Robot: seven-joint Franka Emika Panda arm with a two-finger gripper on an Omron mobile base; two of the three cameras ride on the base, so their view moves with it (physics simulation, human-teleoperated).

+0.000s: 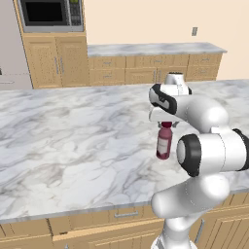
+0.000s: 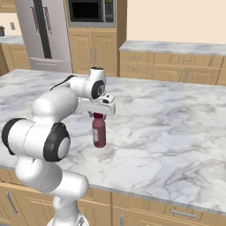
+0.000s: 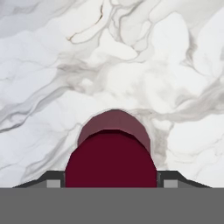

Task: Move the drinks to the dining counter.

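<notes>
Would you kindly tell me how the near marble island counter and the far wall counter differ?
The grey-veined white marble island counter is broad and deep; the far wall-backed marble counter is a narrow strip. The island bears the pink red-capped bottle under the gripper; nothing shows on the wall counter. Both top light wood cabinets.

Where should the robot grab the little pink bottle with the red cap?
Best at the neck, just under the red cap, coming straight down from above. The small pink bottle stands upright on the white marble counter, so its top is free. The gripper already sits there, one finger on each side.
</notes>
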